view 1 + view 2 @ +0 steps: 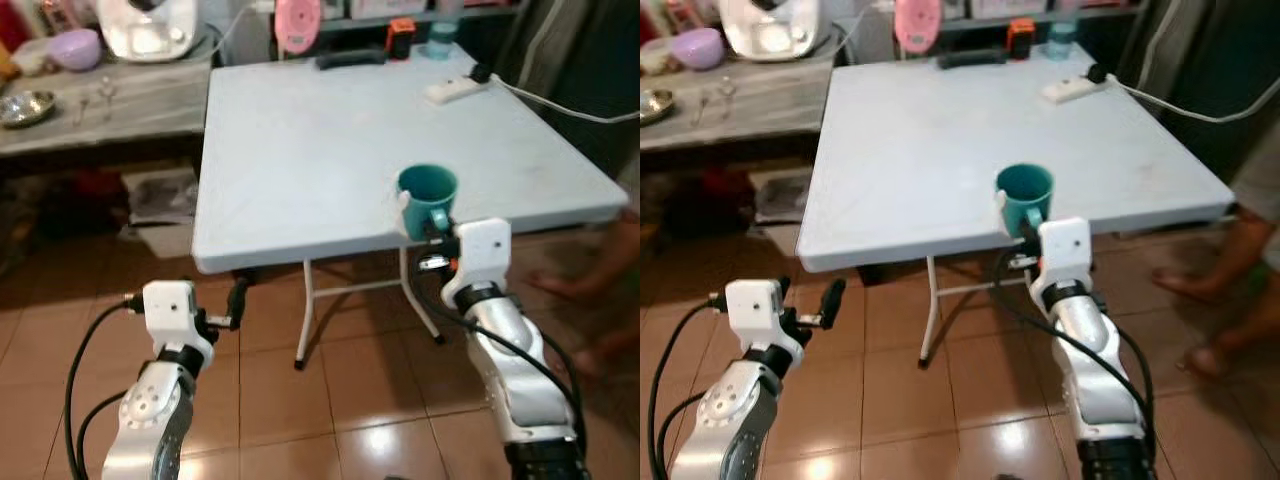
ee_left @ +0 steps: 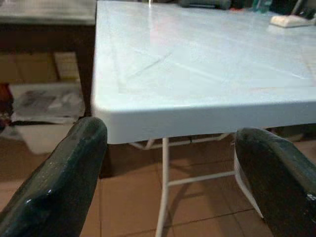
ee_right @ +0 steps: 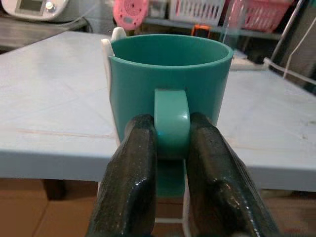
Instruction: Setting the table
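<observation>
A teal mug [image 1: 425, 195] is held upright at the near edge of the white folding table [image 1: 330, 140]. My right gripper [image 3: 171, 148] is shut on the mug's handle [image 3: 171, 121], one black finger on each side. The mug's base hangs at or just over the table's front edge; I cannot tell whether it rests on the top. My left gripper [image 1: 236, 300] stands open slightly above table height in front of the table's near left corner [image 2: 106, 111], holding nothing.
A white power strip [image 1: 455, 88] with its cable lies at the table's far right. A dark flat object [image 1: 350, 58] lies at the far edge. A grey counter [image 1: 100, 100] at the left carries a steel bowl, a purple bowl and an appliance. A person's bare feet [image 1: 590, 290] stand at the right.
</observation>
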You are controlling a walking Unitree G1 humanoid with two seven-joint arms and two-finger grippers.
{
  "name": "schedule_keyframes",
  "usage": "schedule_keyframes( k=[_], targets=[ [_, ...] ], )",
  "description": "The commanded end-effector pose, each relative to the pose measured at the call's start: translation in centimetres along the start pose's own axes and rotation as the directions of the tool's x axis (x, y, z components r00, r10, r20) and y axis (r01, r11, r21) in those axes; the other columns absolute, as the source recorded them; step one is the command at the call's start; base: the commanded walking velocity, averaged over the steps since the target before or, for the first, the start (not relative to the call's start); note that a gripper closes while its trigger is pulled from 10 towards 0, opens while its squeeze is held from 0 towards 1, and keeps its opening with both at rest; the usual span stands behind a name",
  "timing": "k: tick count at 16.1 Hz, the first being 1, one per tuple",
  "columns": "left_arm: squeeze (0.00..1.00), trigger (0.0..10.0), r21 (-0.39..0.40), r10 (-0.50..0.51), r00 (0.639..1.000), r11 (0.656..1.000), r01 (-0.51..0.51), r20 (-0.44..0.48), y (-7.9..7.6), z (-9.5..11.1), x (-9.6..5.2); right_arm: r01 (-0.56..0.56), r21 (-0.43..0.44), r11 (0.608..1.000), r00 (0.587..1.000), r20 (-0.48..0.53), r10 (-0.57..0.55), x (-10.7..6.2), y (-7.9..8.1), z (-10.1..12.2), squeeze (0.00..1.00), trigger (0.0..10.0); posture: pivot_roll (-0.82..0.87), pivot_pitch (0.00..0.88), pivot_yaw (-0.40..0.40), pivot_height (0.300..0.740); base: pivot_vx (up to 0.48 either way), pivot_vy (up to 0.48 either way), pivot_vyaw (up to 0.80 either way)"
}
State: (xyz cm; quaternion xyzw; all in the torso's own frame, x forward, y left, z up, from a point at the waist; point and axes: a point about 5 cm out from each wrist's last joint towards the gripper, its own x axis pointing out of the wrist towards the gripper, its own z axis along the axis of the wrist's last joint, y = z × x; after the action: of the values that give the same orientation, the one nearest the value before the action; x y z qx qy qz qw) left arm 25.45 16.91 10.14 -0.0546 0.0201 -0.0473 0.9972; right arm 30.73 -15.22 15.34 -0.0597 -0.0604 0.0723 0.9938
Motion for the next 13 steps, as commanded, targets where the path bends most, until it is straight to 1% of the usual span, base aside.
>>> schedule_keyframes(
  k=[1,5,7,9,13],
  targets=[
    [0.0,10.0,0.023,0.027,1.0,0.999,-0.027,-0.005,0.83,-0.1,-0.4,-0.033,0.012,0.999,0.999,0.023,0.033,0.29,1.12,0.48,0.0,10.0,-0.15,0.116,0.061,0.74,0.0,0.48,0.0],
    [0.0,10.0,0.022,0.021,1.0,1.0,-0.021,-0.005,0.28,-0.23,-0.34,-0.051,-0.025,0.998,0.997,0.05,0.052,0.35,1.3,0.92,0.0,10.0,-0.15,0.118,0.061,0.74,0.0,0.48,0.0],
    [0.0,10.0,0.02,0.018,1.0,1.0,-0.018,-0.005,0.15,-0.27,-0.33,-0.053,-0.025,0.998,0.997,0.053,0.054,0.39,1.36,0.95,0.0,10.0,-0.15,0.118,0.06,0.74,0.0,0.48,0.8],
    [0.0,10.0,0.02,0.018,1.0,1.0,-0.017,-0.005,0.11,-0.28,-0.3,-0.053,-0.025,0.998,0.997,0.053,0.054,0.44,1.4,0.93,0.0,10.0,-0.15,0.116,0.06,0.74,0.0,0.48,0.53],
    [0.0,10.0,0.021,0.015,1.0,1.0,-0.015,-0.003,0.0,-0.3,-0.2,-0.05,-0.027,0.998,0.997,0.053,0.051,0.51,1.36,0.85,0.0,10.0,-0.15,0.112,0.062,0.74,0.0,0.48,0.0]
  ],
)
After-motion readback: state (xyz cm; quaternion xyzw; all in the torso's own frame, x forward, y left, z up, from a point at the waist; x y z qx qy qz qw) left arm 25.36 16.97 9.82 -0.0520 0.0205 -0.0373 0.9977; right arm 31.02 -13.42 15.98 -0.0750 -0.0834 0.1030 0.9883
